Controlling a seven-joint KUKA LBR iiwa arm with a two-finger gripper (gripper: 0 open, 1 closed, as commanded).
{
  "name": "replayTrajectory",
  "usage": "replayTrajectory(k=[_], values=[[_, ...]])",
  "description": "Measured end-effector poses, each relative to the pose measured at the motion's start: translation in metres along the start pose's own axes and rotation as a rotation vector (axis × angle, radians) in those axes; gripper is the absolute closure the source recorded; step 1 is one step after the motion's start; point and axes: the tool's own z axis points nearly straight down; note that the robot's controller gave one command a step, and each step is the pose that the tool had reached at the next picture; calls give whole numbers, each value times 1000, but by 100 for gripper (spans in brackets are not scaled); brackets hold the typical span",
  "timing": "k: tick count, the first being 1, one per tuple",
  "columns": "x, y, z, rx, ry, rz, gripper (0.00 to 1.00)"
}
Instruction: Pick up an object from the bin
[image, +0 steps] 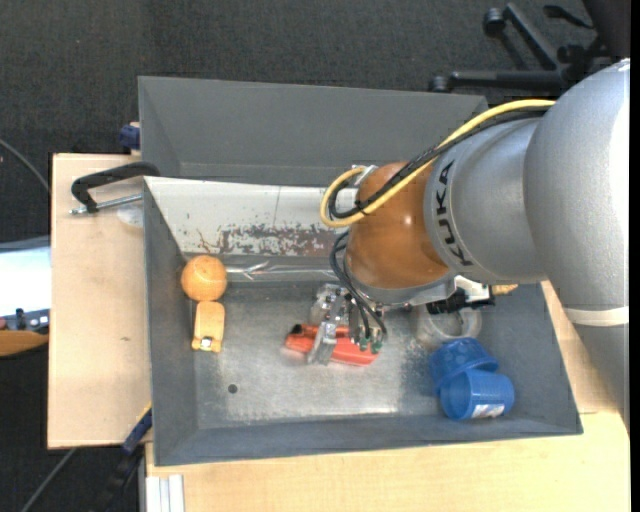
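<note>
item 1: grey metal bin, speckled floor, with a few loose things lying well apart

item 2: grey arm, entered from the right, fitted at the wrist with an orange cover, over which a yellow cable is looped

item 3: end effector, lowered close to the bin floor near the middle and placed directly over item 4; whether it is wide or narrow cannot be told, since it is largely hidden beneath the wrist, and no grasp can be confirmed

item 4: red-orange flat thing, laid on the floor at the middle of the bin, long side running left to right, partly covered by the metal parts of the end effector

item 5: orange ball, set near the left wall

item 6: pale yellow block, placed just below the ball in the view, almost touching it

item 7: blue cup, tipped on its side in the front right corner

item 8: clear roundish thing, kind not made out, seen just beside the blue cup and under the arm
</note>
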Motion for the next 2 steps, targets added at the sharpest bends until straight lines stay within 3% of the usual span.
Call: replayTrajectory(k=[1, 2], values=[[0, 0, 0, 0, 0, 0, 100], [4, -2, -39, 2, 8, -2, 100]])
